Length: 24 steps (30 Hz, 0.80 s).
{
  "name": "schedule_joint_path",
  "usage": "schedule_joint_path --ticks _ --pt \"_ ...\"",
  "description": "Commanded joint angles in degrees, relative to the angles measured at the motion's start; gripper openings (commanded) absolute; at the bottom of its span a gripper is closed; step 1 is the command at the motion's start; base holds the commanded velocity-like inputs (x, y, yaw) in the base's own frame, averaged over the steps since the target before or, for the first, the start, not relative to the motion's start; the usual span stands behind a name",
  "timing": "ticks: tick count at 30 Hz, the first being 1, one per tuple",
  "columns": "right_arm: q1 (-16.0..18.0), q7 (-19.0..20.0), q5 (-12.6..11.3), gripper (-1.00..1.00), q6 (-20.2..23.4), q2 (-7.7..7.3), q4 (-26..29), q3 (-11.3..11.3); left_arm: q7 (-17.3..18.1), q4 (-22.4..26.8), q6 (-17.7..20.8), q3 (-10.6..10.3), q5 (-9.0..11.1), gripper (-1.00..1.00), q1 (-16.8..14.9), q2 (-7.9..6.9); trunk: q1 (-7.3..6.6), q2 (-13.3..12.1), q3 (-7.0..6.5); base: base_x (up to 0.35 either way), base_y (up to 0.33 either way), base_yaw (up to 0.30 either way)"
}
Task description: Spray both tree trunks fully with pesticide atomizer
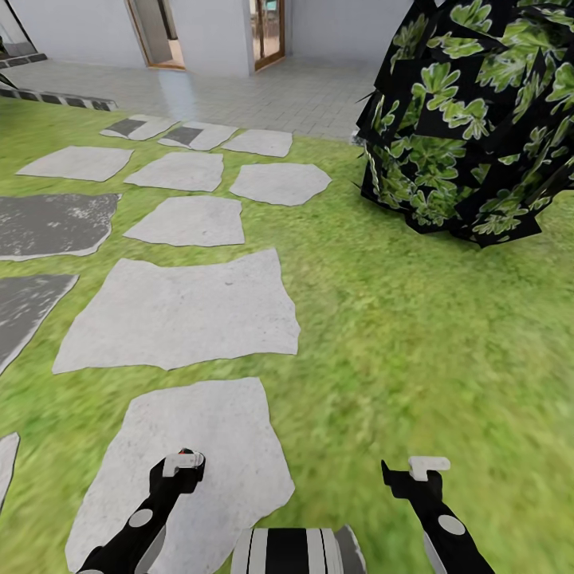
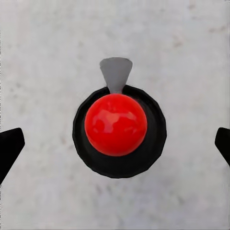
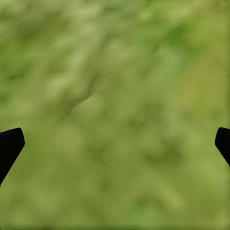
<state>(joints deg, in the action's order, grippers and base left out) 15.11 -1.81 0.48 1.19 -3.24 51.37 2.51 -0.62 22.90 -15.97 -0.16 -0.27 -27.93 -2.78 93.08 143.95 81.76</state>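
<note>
Left wrist view: pesticide atomizer (image 2: 119, 133) between jaws

Ahead of you on the right, a dark bushy plant (image 1: 478, 119) with black foliage and bright green ragged leaves reaches down to the ground. Beyond the grass, you see a pale grey tiled patio (image 1: 263, 96) running across the far side, in front of a light building wall (image 1: 80, 32). Two openings with wooden frames break that wall: one doorway (image 1: 155, 32) at left of centre, and a glazed door (image 1: 268, 32) just to its right, showing a warm-lit interior. At the far left edge, a striped dark-and-light kerb (image 1: 56, 97) borders the patio.
</note>
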Motion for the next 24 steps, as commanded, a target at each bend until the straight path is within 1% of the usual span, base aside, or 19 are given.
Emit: schedule_joint_path --ticks 1,2,22,24 --pt "0.0 -0.2 0.1 1.00 0.1 -0.01 0.0 -0.1 -0.1 0.0 -0.2 0.0 0.0 1.00 0.0 -0.01 -0.01 0.0 0.03 0.000 0.000 0.000" --pt "0.0 -0.2 0.1 1.00 0.1 -0.01 0.0 -0.1 -0.1 0.1 -0.2 0.0 0.0 -1.00 0.0 -0.02 -0.01 0.0 0.03 0.000 0.000 0.000" --pt "0.0 -0.2 0.1 1.00 0.1 -0.01 0.0 -0.1 0.0 0.5 -0.1 0.1 0.1 -1.00 0.0 -0.03 -0.01 0.0 0.03 0.000 0.000 0.000" --pt "0.0 -0.2 0.1 1.00 0.1 -0.01 0.0 -0.1 0.0 0.5 -0.1 0.1 0.1 -1.00 0.0 -0.03 -0.06 0.0 -0.41 0.000 0.000 0.000"
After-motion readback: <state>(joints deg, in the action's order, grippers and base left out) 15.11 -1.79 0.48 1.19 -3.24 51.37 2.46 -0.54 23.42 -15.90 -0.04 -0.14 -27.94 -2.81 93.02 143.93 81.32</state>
